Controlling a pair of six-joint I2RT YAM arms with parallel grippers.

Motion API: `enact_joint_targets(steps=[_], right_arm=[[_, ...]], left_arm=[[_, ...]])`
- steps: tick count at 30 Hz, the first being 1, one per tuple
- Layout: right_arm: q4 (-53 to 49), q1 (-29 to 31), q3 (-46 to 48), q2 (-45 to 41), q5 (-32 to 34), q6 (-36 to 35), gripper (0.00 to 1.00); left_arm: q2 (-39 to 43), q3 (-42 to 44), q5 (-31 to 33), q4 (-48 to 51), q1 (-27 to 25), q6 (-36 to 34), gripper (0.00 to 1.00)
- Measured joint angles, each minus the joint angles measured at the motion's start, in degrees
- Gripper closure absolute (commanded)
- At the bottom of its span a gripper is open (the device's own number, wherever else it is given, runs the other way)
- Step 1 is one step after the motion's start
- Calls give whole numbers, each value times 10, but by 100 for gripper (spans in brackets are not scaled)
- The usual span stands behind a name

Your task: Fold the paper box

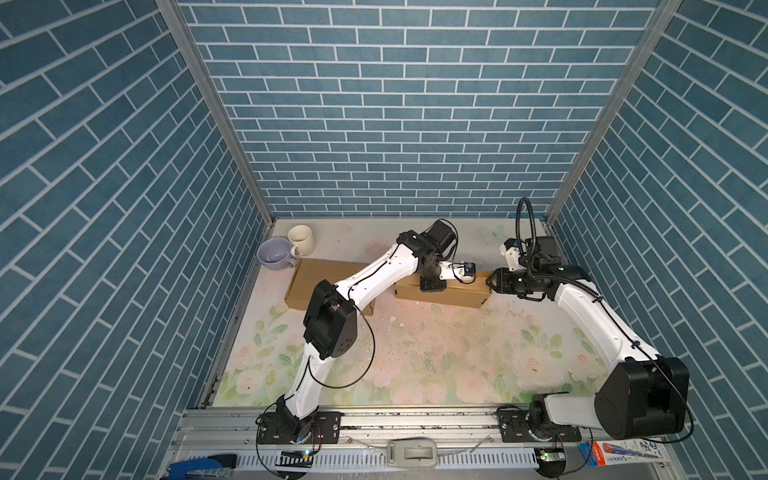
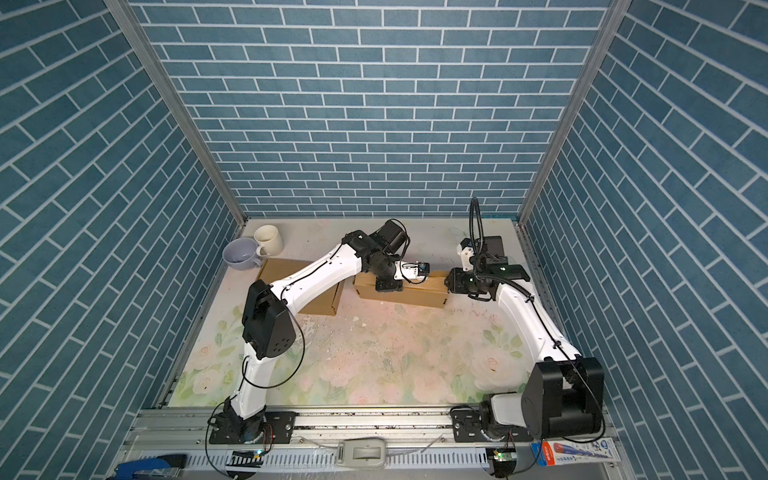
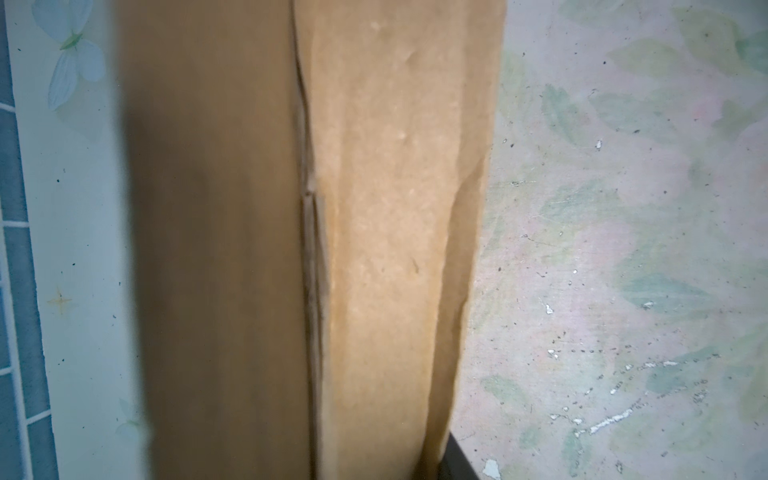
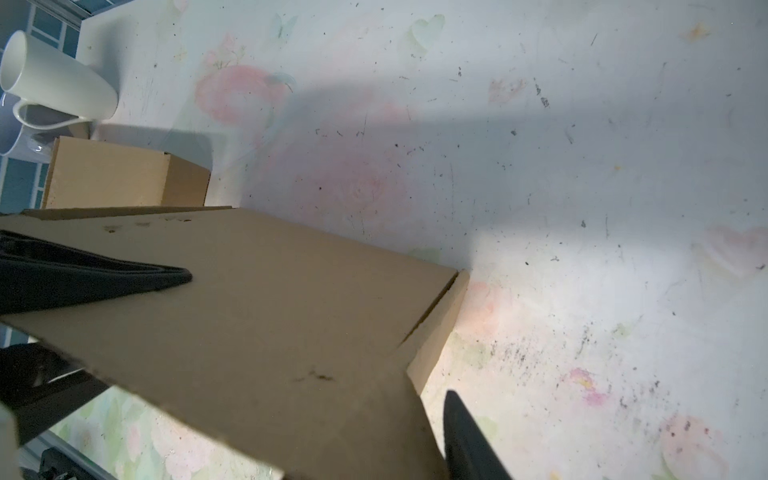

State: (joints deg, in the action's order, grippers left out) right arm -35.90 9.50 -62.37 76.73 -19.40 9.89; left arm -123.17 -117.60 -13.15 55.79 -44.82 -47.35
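Note:
The paper box [image 1: 457, 294] [image 2: 419, 293] is a long brown cardboard box lying at the back middle of the table. My left gripper [image 1: 432, 286] [image 2: 388, 286] comes down on its top near the middle. In the left wrist view the cardboard [image 3: 382, 249] fills the space between the jaws; one dark finger [image 3: 457, 461] shows against its outer side and the other is hidden. My right gripper [image 1: 493, 280] [image 2: 448, 280] is at the box's right end. There the box [image 4: 270, 311] lies between the jaws, one finger [image 4: 469, 440] beside a short end flap [image 4: 440, 328].
A second brown box [image 1: 320, 278] [image 4: 112, 174] lies at the back left, partly under my left arm. Behind it stand a white mug [image 1: 301, 239] and a lavender cup [image 1: 274, 253] by the left wall. The right wall is close behind my right wrist.

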Motion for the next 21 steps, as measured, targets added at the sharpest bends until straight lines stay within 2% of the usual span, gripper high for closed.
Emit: enact_joint_targets(steps=[3, 8, 15, 21], right_arm=[[-1, 3, -5, 0, 15, -7, 52], [-35, 3, -28, -9, 40, -29, 51], [-92, 30, -103, -1, 98, -73, 62], [-113, 55, -113, 32, 132, -96, 74]], left_arm=[[-9, -14, -5, 9, 3, 0, 65], [-17, -28, -14, 16, 8, -1, 66], [-21, -35, -19, 19, 11, -1, 67], [-22, -36, -20, 20, 12, -1, 68]])
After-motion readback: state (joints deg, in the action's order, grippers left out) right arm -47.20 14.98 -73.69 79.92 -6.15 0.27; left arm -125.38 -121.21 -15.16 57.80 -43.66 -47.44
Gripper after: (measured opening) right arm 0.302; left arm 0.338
